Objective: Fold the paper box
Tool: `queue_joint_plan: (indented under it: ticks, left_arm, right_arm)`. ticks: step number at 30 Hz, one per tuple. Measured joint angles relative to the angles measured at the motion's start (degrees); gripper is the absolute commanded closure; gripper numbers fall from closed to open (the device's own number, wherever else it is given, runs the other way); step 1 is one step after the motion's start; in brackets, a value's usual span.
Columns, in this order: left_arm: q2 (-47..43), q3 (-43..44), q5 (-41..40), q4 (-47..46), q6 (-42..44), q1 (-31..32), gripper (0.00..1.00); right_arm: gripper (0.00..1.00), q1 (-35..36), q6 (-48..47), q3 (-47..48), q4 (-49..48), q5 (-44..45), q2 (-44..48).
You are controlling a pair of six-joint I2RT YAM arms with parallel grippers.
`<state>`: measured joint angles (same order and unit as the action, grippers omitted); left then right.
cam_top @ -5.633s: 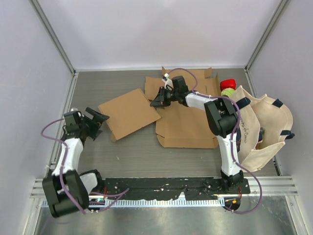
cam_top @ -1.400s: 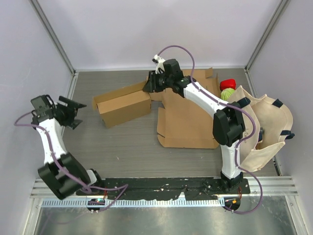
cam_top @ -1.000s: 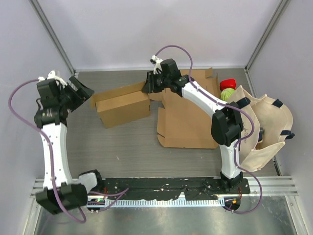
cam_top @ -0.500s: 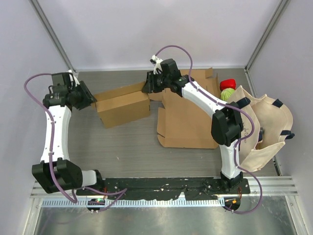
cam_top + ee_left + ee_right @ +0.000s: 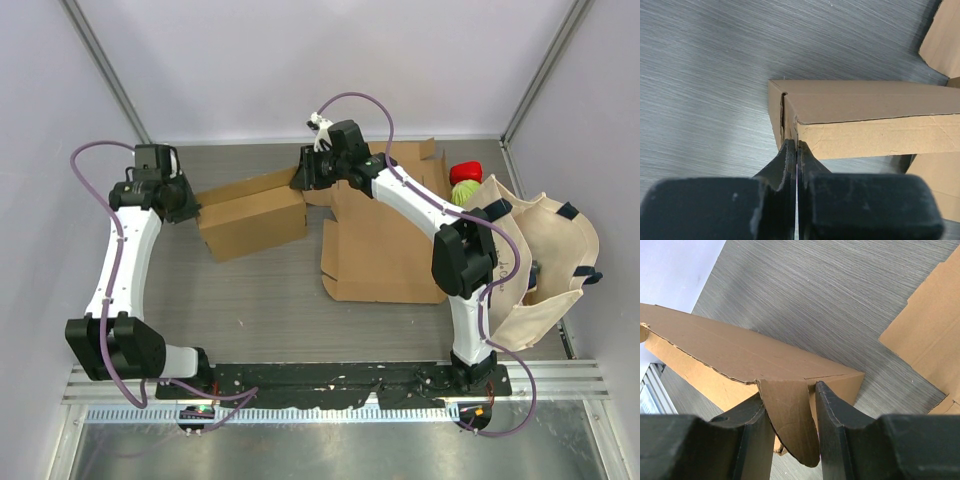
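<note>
The paper box (image 5: 255, 218) sits between both arms. The left gripper (image 5: 796, 148), jaws pressed shut, meets its corner at the tips, while the right gripper (image 5: 789, 395), jaws half-spread, clamps an end flap (image 5: 790, 412).

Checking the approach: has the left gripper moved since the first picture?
Yes. The left gripper went farther from the near rail, reaching the left end of the cardboard box.

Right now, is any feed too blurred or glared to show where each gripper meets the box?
Top view: evenly lit, sharp, only soft shadows beside the box. Left wrist: box edge crisp, but the left gripper up close is a dark, soft blur. Right wrist: cardboard sharp, the right gripper slightly soft at the frame's bottom; no glare.
</note>
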<state>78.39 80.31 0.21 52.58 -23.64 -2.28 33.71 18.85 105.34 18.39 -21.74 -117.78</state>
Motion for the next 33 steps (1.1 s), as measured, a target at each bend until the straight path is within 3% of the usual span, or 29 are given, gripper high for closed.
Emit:
queue_joint_plan:
  ticks: [28, 33]
  left_arm:
    - [1.42, 1.81, -7.08, 2.97, 4.37, 1.11, 1.00]
    - [1.22, -0.37, -7.26, 0.44, 4.13, 1.09, 1.00]
  right_arm:
    - [0.60, 0.59, 0.00, 0.31, -0.33, -0.02, -0.44]
    - [0.51, 0.74, -0.11, 0.52, 0.33, 0.46, -0.46]
